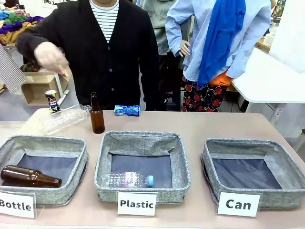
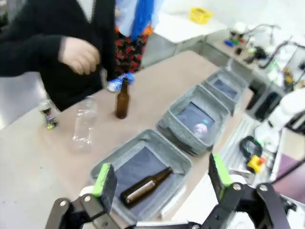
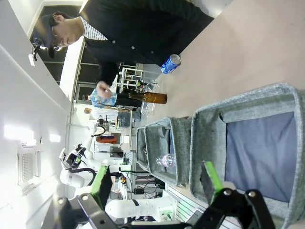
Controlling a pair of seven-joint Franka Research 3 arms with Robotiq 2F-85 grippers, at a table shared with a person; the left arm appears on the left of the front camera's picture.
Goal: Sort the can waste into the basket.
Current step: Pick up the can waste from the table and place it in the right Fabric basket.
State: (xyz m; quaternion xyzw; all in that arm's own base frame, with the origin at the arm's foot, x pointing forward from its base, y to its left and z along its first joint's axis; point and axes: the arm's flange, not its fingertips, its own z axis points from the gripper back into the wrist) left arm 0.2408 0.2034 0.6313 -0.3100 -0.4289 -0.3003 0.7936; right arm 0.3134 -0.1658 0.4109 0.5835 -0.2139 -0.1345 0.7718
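The right gripper rises from the bottom edge, green-padded jaws spread wide, with the grey basket at the lower right showing its dark lining. Upper middle, the blue can lies on the table near a brown bottle and the person's hand; a clear plastic bottle sits in the next bin.

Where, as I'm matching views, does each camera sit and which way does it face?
Front: robot's table edge, facing across the table at the person; the person's hand shows.
Left wrist: above the Bottle basket, facing the person; open left gripper below.
Right wrist: rolled sideways above the Can basket, facing along the row; open right gripper below.
Shared: all show the upright bottle and blue can.
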